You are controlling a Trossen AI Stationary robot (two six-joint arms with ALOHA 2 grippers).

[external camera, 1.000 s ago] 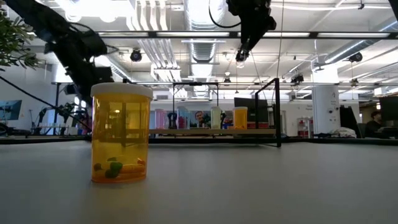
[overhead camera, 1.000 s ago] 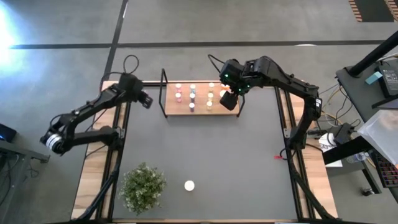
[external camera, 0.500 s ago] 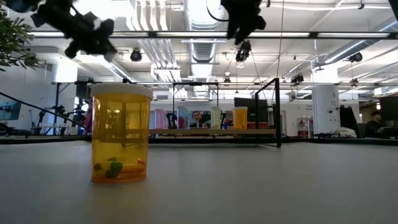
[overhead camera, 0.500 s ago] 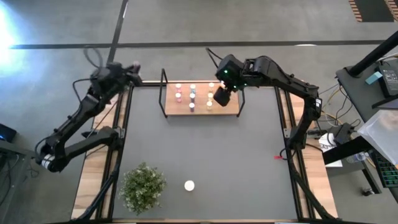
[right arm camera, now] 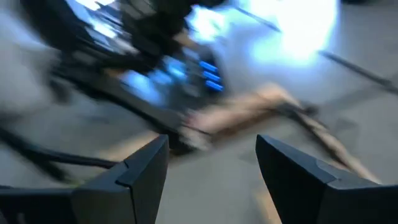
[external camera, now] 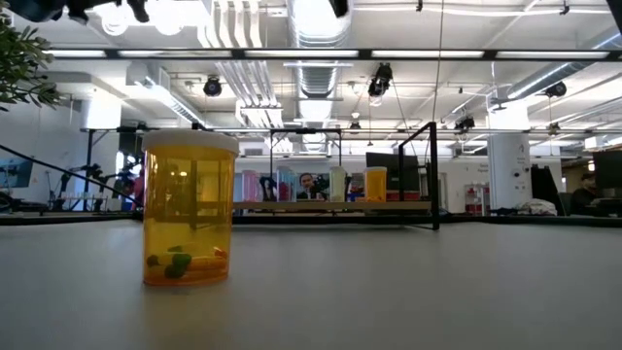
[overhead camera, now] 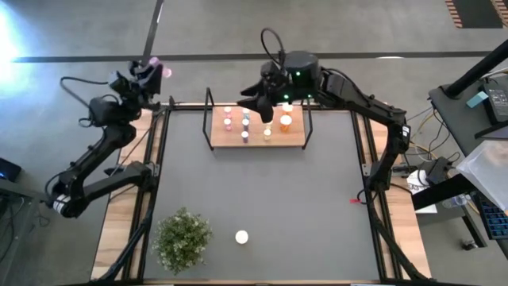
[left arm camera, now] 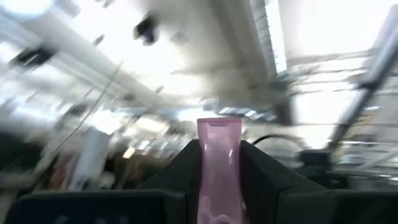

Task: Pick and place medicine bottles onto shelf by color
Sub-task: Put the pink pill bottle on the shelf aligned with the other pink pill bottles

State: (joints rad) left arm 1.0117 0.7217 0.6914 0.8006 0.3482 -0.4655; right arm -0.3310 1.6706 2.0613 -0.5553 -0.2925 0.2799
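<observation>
Since the earlier frame, the left gripper (overhead camera: 155, 67) is swinging up beyond the table's (overhead camera: 262, 191) far-left corner, carrying a pink bottle (left arm camera: 219, 168) between its fingers. The right gripper (overhead camera: 255, 105), fingers spread and empty, is hovering over the shelf (overhead camera: 255, 137) of bottles. An orange bottle (external camera: 189, 208) is standing near the plant (overhead camera: 183, 239), under bright ceiling lights.

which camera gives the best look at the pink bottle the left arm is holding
The left wrist view: the pink bottle fills the middle, clamped in the left pincer. The high view shows it only as a small pink dot. The low and right wrist views miss it.
</observation>
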